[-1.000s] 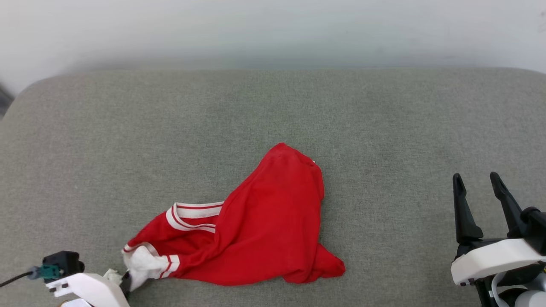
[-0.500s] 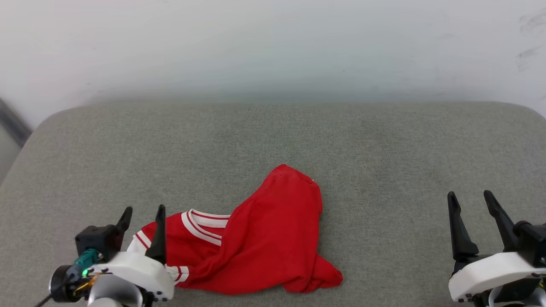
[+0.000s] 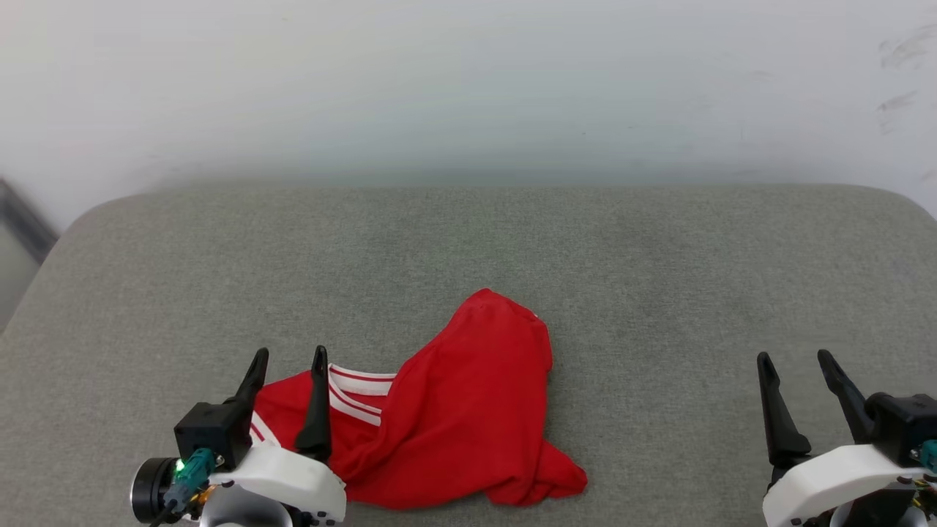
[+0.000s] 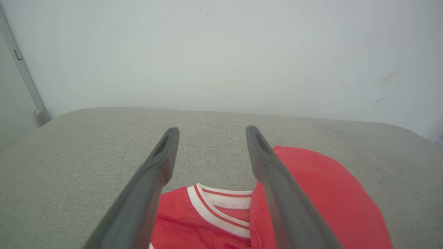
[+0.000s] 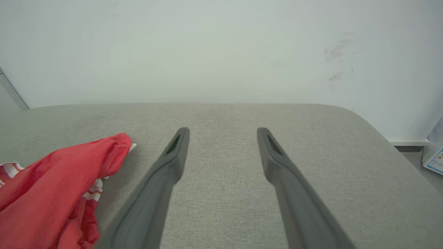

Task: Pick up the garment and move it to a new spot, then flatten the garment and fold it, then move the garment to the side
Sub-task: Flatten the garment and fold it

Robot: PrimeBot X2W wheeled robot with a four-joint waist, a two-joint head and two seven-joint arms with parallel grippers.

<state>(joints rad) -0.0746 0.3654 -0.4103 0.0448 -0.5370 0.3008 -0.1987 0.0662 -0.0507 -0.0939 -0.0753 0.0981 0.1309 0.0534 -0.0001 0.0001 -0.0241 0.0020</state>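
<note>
The garment [image 3: 454, 410] is a red shirt lying crumpled on the grey cushion [image 3: 468, 249], near its front edge. Its red-and-white striped collar [image 3: 359, 388] shows at the left of the heap. My left gripper [image 3: 289, 359] stands open at the garment's left end, raised over the fabric, with nothing between its fingers. From the left wrist the collar [image 4: 221, 207] lies below the open fingers [image 4: 166, 152]. My right gripper [image 3: 794, 360] is open at the lower right, well clear of the garment. In the right wrist view the garment [image 5: 62, 186] sits at the left.
A pale wall [image 3: 468, 88] rises right behind the cushion. The cushion's corners are rounded and it drops off at left and right. A dark strip [image 3: 25, 219] stands by the wall at the far left. Bare cushion stretches behind and right of the garment.
My left gripper has let go of the white sleeve end, opened, and lifted forward over the garment. The camera has tilted, so the whole picture has shifted down. The right gripper stays open.
</note>
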